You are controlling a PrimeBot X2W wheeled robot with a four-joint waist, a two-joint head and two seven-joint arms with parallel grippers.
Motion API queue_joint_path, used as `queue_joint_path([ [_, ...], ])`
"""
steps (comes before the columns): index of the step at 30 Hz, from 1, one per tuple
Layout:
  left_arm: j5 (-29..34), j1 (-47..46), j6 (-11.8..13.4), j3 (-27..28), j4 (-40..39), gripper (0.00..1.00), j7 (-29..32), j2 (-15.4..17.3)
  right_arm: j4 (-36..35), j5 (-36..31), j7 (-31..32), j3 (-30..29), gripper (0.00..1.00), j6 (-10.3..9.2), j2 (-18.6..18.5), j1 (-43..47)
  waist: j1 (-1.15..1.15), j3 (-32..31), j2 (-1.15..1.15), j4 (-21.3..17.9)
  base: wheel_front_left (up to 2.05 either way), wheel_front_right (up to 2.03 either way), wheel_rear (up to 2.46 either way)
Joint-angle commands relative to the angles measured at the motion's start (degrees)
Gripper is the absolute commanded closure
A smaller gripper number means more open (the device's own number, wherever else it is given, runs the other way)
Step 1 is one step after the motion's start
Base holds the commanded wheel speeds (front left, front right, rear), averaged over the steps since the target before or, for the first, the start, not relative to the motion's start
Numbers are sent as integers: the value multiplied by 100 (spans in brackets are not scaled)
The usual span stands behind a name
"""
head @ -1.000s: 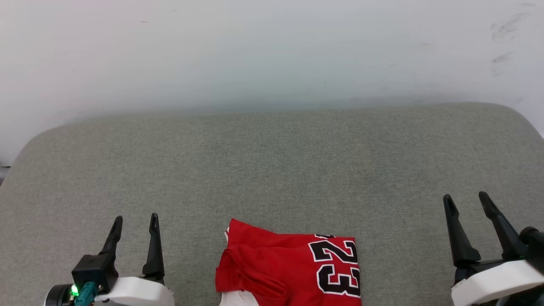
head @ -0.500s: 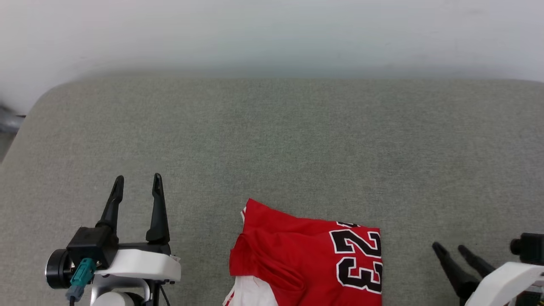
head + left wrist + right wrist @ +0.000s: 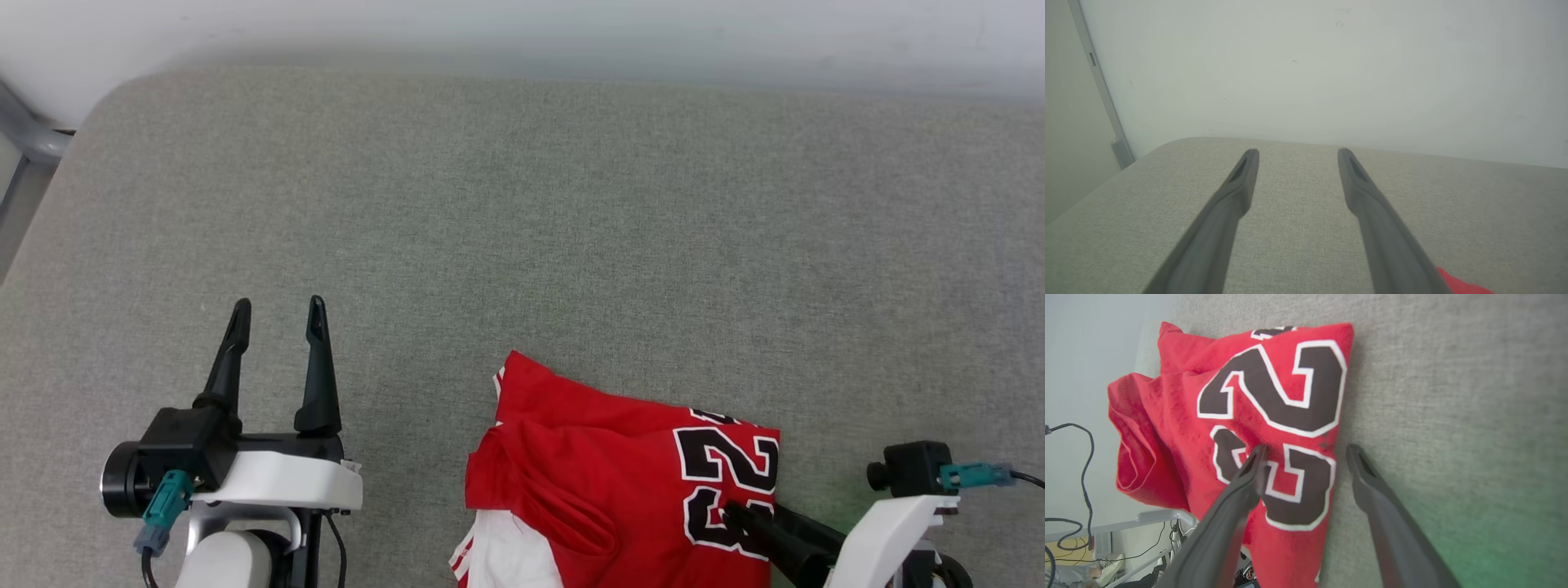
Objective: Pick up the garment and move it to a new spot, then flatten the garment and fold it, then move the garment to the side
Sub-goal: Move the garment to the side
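Observation:
The garment (image 3: 588, 457) is a red jersey with a black-and-white 23, lying folded and a bit bunched at the near edge of the grey padded surface (image 3: 522, 204); a white sleeve shows at its near left corner. My right gripper (image 3: 753, 516) reaches in from the lower right, open. In the right wrist view it (image 3: 1306, 448) straddles the garment's (image 3: 1180, 428) edge by the 3: one finger over the number, the other over bare padding. My left gripper (image 3: 278, 305) stands open to the garment's left, holding nothing. In the left wrist view it (image 3: 1297, 152) points at the wall, a red corner of the garment (image 3: 1457, 286) at lower right.
A pale wall (image 3: 522, 24) runs behind the padded surface. A grey metal frame (image 3: 33, 139) stands past the surface's far left corner. Cables and a rack (image 3: 1069, 539) show beyond the near edge in the right wrist view. Bare padding stretches beyond and to both sides of the garment.
The head camera has tilted down. My right gripper has swung in from the right side and now points left over the garment's edge. The garment lies unchanged.

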Motion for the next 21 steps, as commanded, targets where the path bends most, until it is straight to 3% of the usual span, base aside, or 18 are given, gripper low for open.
queue_joint_path([
  [1,44,-86,-40,23,13,0,-14,-29,143,26,-5,105,0,-11,-18,-50,-1,64,0,20,0,0,0],
  [5,154,-168,-194,159,95,0,-14,-140,620,158,100,513,0,-19,-63,-191,-1,180,0,25,0,0,0],
  [6,171,-183,-216,174,105,0,-14,-160,660,165,80,541,51,-21,-73,-231,-1,188,0,25,0,0,0],
  [7,189,-188,-243,188,118,0,-14,-182,690,178,48,571,65,-21,-87,-251,-1,193,0,23,0,0,0],
  [8,209,-196,-262,200,136,0,-14,-205,705,192,16,588,100,-21,-95,-285,-1,193,0,21,0,0,0],
  [21,354,83,-449,453,319,0,-14,-322,210,-62,-326,488,100,-9,-634,-562,-1,-386,0,-321,0,0,0],
])
